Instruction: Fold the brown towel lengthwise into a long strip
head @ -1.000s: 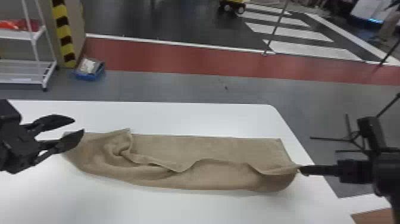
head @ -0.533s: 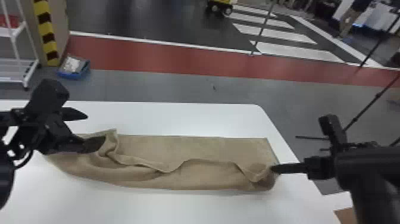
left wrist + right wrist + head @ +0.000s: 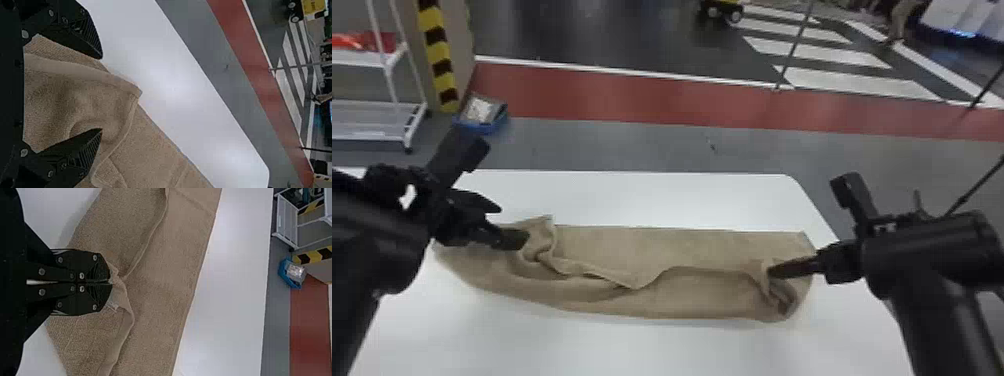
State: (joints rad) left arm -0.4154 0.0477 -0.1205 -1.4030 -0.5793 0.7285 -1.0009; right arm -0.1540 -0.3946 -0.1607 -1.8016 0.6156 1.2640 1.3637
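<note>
Head view, tabletop [image 3: 652, 200]: white, round-cornered, bore the cloth.
Brown rectangular towel [image 3: 682, 252]: part-folded across the tabletop; right end had bunched, so smoothing seemed due.
Black flat-fingered left gripper [image 3: 101, 94]: had moved inward, spread wide, clamping nothing.
Matching right gripper [image 3: 110, 282]: had shifted inward, pinching towel edge.
Count: one tabletop, one towel, two grippers.

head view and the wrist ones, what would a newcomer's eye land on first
The brown towel catches the eye first, a rumpled strip across the white table. Next come the two black arms: the right pincer is shut on a pinch of cloth near the towel's right end, and the left pincer is open at its left end. Behind, a red band crosses the floor.
</note>
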